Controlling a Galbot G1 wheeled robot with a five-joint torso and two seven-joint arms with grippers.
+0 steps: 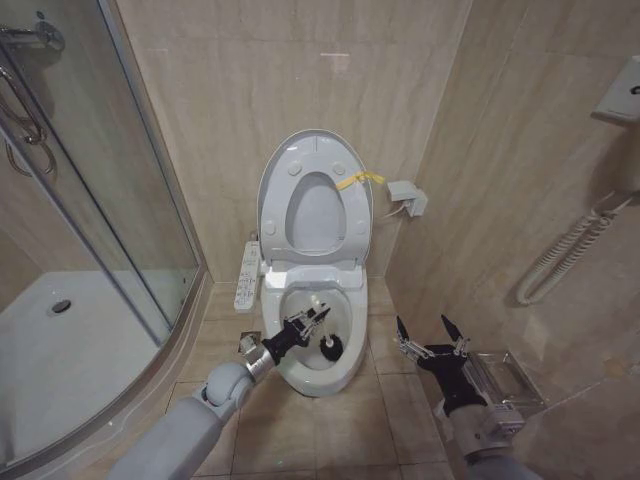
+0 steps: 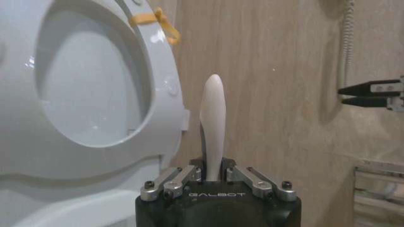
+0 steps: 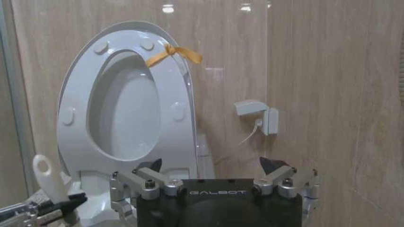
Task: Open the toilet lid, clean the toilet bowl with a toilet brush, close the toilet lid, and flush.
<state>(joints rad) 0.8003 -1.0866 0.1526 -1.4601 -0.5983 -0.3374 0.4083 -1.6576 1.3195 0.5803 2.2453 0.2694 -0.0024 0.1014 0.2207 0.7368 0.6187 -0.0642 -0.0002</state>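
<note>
The toilet lid (image 1: 315, 148) stands raised against the wall with the seat ring, a yellow strap (image 1: 360, 180) at its edge. Below it the white toilet bowl (image 1: 345, 375) is uncovered. My left gripper (image 1: 312, 322) is over the bowl's near left rim, shut on the toilet brush's white handle (image 2: 213, 123). The black bristle head (image 1: 330, 348) hangs down inside the bowl. My right gripper (image 1: 424, 330) hovers open and holding nothing, right of the bowl above the floor. The right wrist view shows the lid (image 3: 79, 94) upright and the brush handle (image 3: 47, 177) beside it.
A glass shower enclosure (image 1: 110, 220) fills the left side. The toilet's side control panel (image 1: 247, 275) lies left of the bowl. A white wall box (image 1: 408, 197) sits right of the lid. A clear rack (image 1: 500, 378) and a coiled cord (image 1: 570, 250) are on the right wall.
</note>
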